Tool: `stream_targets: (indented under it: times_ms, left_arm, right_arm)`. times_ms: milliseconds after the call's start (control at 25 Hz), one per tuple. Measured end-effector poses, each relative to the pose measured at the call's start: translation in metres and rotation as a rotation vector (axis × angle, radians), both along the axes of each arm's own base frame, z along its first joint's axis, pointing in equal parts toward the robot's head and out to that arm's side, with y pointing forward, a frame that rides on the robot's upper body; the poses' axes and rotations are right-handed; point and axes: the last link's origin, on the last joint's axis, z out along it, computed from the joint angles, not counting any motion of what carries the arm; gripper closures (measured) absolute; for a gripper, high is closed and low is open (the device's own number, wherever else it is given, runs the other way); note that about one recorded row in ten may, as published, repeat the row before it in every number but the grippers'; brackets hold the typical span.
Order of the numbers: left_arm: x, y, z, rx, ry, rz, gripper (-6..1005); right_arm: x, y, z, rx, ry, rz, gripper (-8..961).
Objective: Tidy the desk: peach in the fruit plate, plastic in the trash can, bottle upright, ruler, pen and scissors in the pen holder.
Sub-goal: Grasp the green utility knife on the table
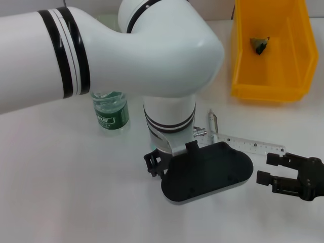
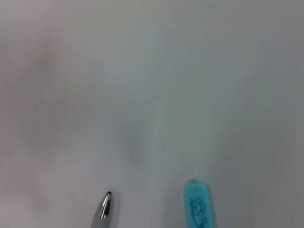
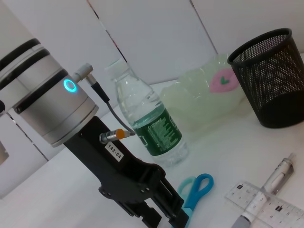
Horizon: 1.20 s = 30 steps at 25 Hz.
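Judged from the layout: three chores already settled, three left.
- Pink peach (image 3: 223, 80) in the pale green translucent fruit plate (image 3: 190, 102), upper right of the right wrist view.
- Dark scrap of plastic (image 1: 260, 44) inside the yellow plastic bin (image 1: 271, 88), upper right of the head view.
- Clear water bottle with a green label (image 1: 110, 111) upright, left of centre in the head view.
- Still out on the white bench (image 1: 61, 192): clear plastic ruler (image 1: 243, 144), silver-grey pen (image 1: 213, 124) touching or lying across its end, and blue-handled scissors (image 3: 197, 187) just beside both.

Probably the scissors step in hand. Left pincer (image 1: 153, 164) low over the bench at centre frame, right at the scissors. Released or clenched: neither, part open, and no grip confirmed. Right pincer (image 1: 268, 168) at lower right, released and empty, near the ruler's far end.

Next move, as a guess: secure the scissors, lift clear of pen and ruler, then carry to the black mesh pen holder (image 3: 270, 80) and lower them in upright without knocking the plate beside it.

Writing:
- "142-04" on a white tag on the black bracket of the left wrist.
- White lettering on the bottle label, not readable.
- Scale marks on the ruler, numerals too small to read.
- A small cartoon doodle on a turquoise plastic tip (image 2: 197, 204), seen next to the pen's point in the left wrist view.
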Motion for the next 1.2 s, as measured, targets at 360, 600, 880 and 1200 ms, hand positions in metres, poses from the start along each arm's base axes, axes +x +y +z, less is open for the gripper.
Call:
stream_targets:
  times_ms: [360, 600, 880, 1200]
  left_arm:
    - [0.005, -0.002, -0.001, -0.005, -0.012, -0.01, 471]
    - [0.0, -0.004, -0.002, -0.011, 0.004, -0.014, 472]
    - [-0.003, -0.005, -0.002, -0.013, 0.01, -0.013, 473]
    - [-0.005, -0.007, -0.002, -0.015, 0.029, -0.016, 475]
  right_arm:
    - [-0.001, 0.001, -0.001, -0.004, 0.005, 0.004, 142]
    - [-0.003, 0.002, -0.001, -0.006, 0.007, 0.009, 142]
    - [-0.004, 0.003, -0.001, -0.008, 0.01, 0.01, 142]
    - [-0.004, 0.004, -0.002, -0.01, 0.01, 0.006, 141]
